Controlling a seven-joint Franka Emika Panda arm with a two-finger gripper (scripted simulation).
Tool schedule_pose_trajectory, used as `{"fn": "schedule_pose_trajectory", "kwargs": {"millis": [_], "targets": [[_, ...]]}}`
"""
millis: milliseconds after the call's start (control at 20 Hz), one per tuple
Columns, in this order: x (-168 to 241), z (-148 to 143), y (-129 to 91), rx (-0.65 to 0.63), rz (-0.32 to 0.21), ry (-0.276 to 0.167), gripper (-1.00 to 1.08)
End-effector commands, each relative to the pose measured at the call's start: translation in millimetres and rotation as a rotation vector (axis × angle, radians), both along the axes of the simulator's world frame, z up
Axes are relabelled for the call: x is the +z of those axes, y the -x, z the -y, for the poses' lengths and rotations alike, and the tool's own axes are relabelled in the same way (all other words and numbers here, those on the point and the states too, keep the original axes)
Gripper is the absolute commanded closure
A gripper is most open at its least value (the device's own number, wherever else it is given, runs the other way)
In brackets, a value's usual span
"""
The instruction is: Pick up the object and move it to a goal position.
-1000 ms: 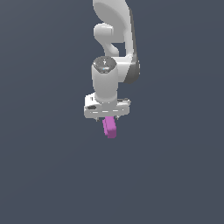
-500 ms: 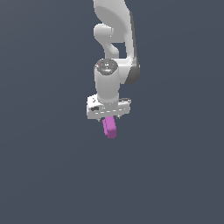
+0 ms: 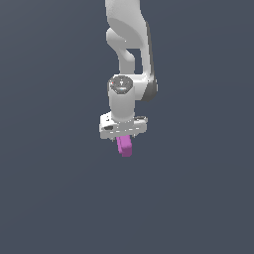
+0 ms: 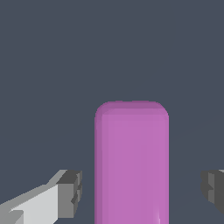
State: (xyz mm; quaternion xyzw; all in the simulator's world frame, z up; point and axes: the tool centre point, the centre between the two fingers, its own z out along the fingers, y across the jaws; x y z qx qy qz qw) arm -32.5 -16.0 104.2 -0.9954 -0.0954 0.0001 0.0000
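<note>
The object, a magenta-purple rounded oblong block, lies on the dark grey floor right under my white gripper. In the wrist view the block stands between my two fingers. One grey fingertip is on one side of it and the other fingertip on the other side. A gap shows between each of them and the block, wider on one side. The gripper is open and straddles the block without touching it.
The white arm rises from the gripper to the exterior view's top edge. The plain dark grey surface fills the rest of both views.
The gripper has come down a little over the block. The block has not moved.
</note>
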Motion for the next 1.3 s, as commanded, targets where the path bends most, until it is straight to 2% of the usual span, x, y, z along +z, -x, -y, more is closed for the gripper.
{"fn": "schedule_pose_trajectory", "kwargs": {"millis": [0, 300, 350, 950, 1250], "targets": [[-11, 0, 1, 0.001, 0.0, 0.0, -0.92], [-22, 0, 0, 0.002, 0.0, 0.0, -0.92], [-22, 0, 0, 0.002, 0.0, 0.0, 1.08], [-20, 0, -1, 0.004, 0.002, 0.0, 1.08], [-6, 17, -10, 0.004, 0.002, 0.0, 1.08]]}}
